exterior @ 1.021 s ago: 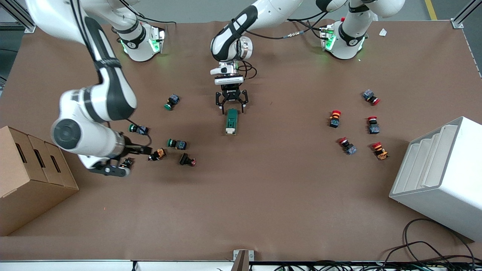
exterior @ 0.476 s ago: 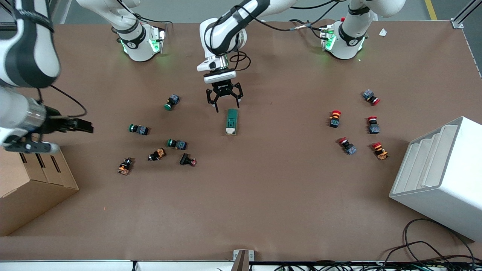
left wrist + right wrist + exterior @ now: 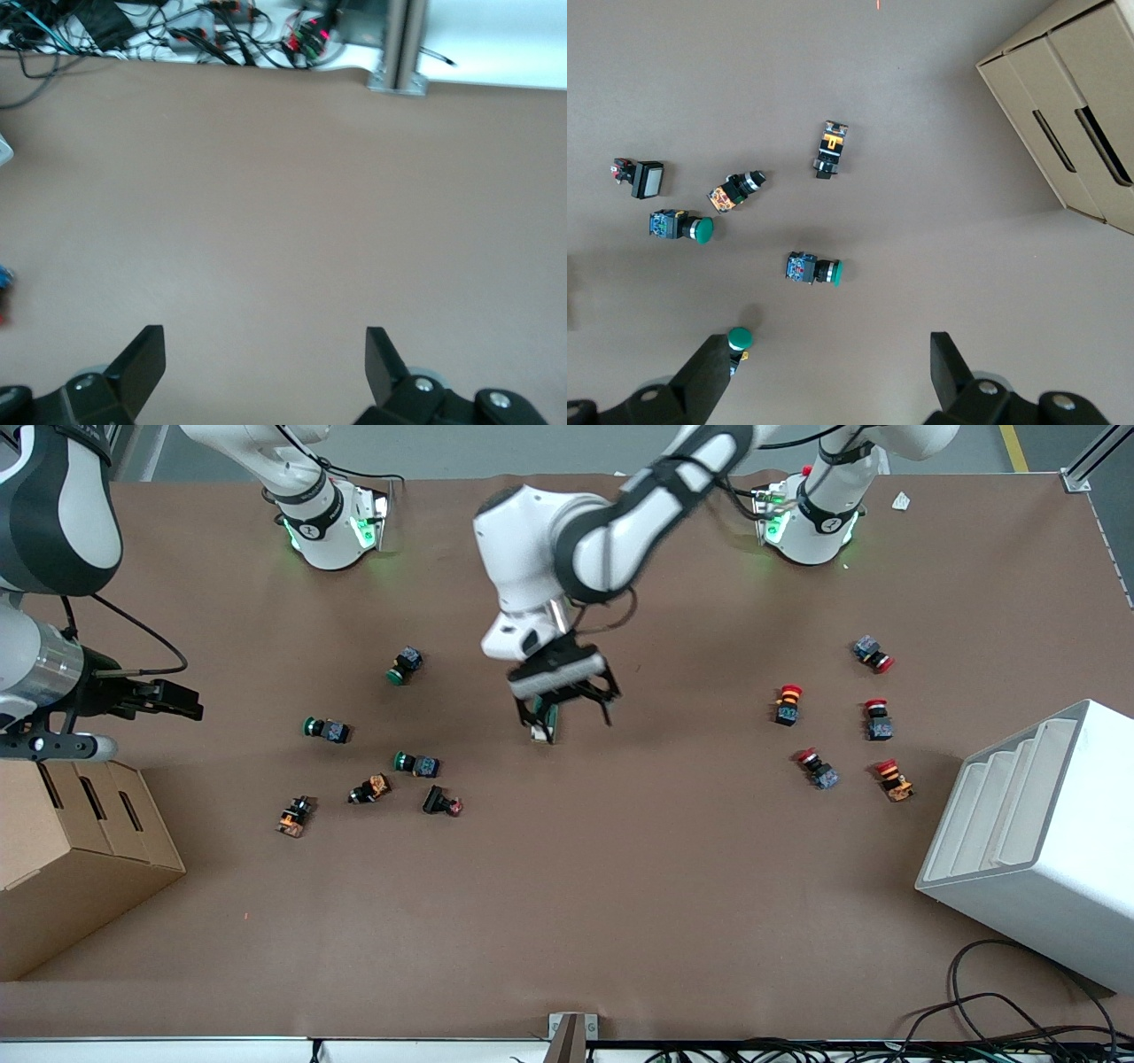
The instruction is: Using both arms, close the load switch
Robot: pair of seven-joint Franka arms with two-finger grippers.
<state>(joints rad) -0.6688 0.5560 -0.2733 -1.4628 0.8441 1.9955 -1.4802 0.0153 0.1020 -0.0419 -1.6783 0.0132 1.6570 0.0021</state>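
The load switch (image 3: 542, 729), a dark green block with a white end, lies mid-table and is mostly covered. My left gripper (image 3: 567, 710) hangs open high in the air, only hiding it from the front view, with the fingers spread wider than the block. In the left wrist view the left gripper (image 3: 263, 347) shows only bare brown table between its fingers (image 3: 149, 347); the switch is out of that view. My right gripper (image 3: 188, 701) is open in the air at the right arm's end of the table, beside the cardboard box (image 3: 80, 850). Nothing sits between the fingers of the right gripper (image 3: 830, 372) in the right wrist view.
Green-capped push buttons (image 3: 406, 664) (image 3: 326, 729) (image 3: 416, 763) and other small parts lie toward the right arm's end. Red-capped buttons (image 3: 788, 704) lie toward the left arm's end, near a white bin (image 3: 1036, 841). The right wrist view shows the box (image 3: 1072, 115) and a green-capped button (image 3: 813, 268).
The left gripper has risen from just past the switch's end and moved away from the switch, with its wrist tilted. The right arm swung away from the buttons toward the cardboard box.
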